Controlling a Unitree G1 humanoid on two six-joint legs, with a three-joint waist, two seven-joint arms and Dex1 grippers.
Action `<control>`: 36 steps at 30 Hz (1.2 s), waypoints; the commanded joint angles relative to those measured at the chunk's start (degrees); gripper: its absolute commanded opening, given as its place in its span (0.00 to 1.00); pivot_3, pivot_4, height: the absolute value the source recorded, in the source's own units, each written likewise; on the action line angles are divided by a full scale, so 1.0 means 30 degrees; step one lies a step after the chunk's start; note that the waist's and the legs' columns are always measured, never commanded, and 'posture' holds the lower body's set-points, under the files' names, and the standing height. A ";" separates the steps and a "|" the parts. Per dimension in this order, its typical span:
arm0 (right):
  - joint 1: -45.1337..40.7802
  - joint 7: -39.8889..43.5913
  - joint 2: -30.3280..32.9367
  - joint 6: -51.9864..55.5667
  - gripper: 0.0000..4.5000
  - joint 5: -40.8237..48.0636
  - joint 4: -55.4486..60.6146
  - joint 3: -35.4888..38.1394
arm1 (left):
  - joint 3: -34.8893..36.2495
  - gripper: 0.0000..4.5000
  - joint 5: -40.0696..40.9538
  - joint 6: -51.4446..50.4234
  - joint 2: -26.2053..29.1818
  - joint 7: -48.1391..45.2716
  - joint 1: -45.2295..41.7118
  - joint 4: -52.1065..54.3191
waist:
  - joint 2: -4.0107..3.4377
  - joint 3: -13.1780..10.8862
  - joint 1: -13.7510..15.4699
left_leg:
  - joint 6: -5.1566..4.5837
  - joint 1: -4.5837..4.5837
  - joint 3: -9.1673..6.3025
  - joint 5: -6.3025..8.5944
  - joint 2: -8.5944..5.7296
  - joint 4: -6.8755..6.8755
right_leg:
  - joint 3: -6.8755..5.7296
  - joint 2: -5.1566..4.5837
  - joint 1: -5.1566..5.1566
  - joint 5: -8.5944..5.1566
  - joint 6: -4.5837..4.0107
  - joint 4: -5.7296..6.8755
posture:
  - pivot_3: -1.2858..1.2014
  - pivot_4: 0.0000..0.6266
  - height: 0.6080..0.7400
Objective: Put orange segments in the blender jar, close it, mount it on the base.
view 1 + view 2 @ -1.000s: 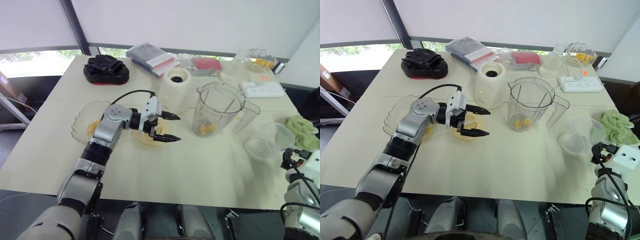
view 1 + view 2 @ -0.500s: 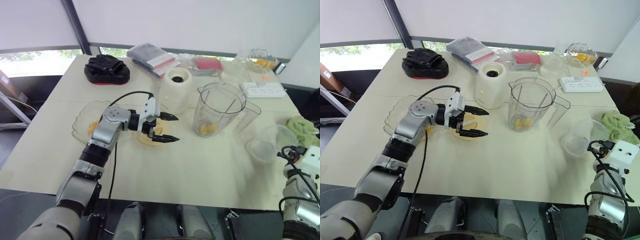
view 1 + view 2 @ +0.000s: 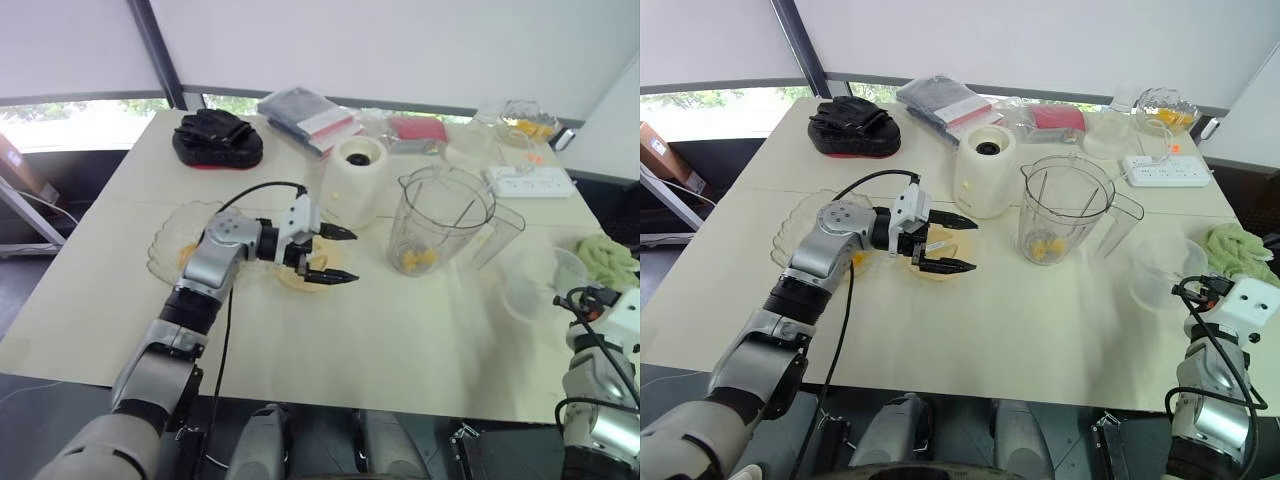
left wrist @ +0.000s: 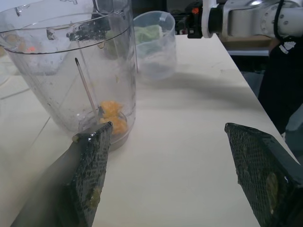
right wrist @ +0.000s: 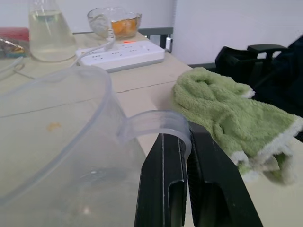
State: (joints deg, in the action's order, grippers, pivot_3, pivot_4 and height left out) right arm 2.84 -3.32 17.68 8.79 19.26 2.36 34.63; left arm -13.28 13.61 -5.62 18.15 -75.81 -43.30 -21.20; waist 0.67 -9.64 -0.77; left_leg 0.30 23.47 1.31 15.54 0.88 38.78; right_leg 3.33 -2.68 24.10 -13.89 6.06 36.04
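Bright, even daylight; soft shadows

Blender jar [image 3: 445, 205]: clear plastic, upright, open at the top, handle toward the right edge of the surface. Located right of the surface centre, nearer the far edge. Not mounted; seated directly on the surface.

Base [image 3: 352, 185]: cream-white rounded cylinder, upright, dark socket in the top face. Located near the middle of the surface toward the far edge, just beside the jar on its left, not touching.

Orange segments [image 4: 112, 118]: a few pieces at the bottom of the jar. Further orange pieces in a glass bowl [image 5: 97, 16] at the far right corner and on a clear plate [image 3: 165, 240] toward the left edge.
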 commanded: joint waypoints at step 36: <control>-0.8107 -0.0218 0.9201 1.0378 0.01 0.2363 0.8807 0.0398 | 0.0756 0.88 0.0719 0.0327 -0.2168 0.2387 0.1223 0.1041 | -0.0048 -0.0054 -0.0025 | -0.0004 0.0023 0.0025 0.0002 -0.0004 -0.0015 | 0.0022 0.0015 0.0054 0.0003 0.0001 0.0000 | 0.52 0.24 1.00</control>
State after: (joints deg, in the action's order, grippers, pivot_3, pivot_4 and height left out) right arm -19.91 -4.30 43.83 40.78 27.44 26.26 35.50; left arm -12.24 14.50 -4.71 12.05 -69.53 -39.67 -20.36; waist 0.53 -9.81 -0.84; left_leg 0.29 23.54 1.38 15.54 0.87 38.73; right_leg 3.40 -2.63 24.26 -13.88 6.07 36.04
